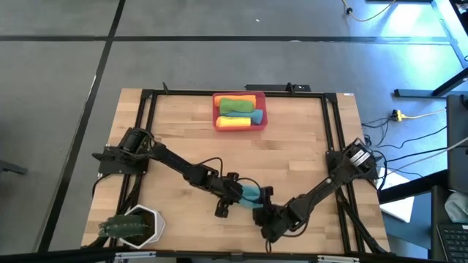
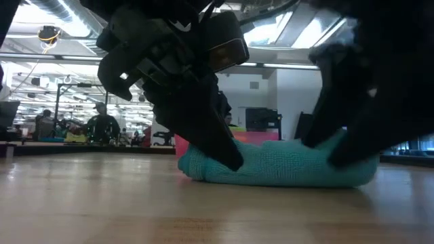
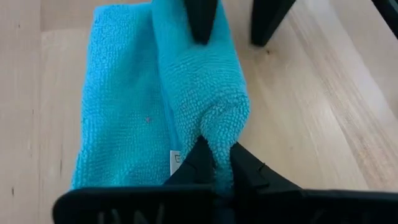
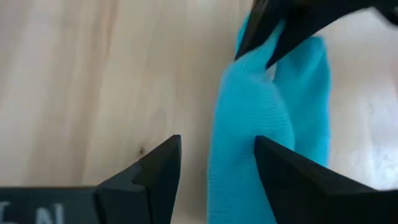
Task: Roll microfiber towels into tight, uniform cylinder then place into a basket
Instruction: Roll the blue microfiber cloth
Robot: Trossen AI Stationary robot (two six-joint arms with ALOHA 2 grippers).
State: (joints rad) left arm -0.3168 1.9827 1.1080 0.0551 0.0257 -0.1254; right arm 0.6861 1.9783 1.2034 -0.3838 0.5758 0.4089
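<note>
A teal-blue microfiber towel [image 1: 251, 194] lies on the wooden table near its front edge. One part is rolled into a thick roll [image 3: 199, 93]; a flat part [image 3: 118, 112] lies beside the roll. My left gripper [image 3: 216, 163] is shut on the roll's left end. My right gripper [image 4: 217, 165] stands open over the roll's right end, its fingers astride it. The red-pink basket [image 1: 216, 117] stands at the far middle with orange, green and yellow rolled towels inside. My left gripper pinches the tip of the roll's left end [image 3: 217, 140] between its two fingers, slanting down from the table's left and along the roll. The towel lies on the table. My right gripper slants down from the right. One finger [image 3: 202, 25] lies on the roll's top, and the other [image 3: 267, 22] stands beside the roll over bare wood.
A white hexagonal pot with a green plant [image 1: 135, 226] stands at the near left corner. A black frame [image 1: 146, 102] runs along the table's edges. Bare wood lies between the towel and the basket.
</note>
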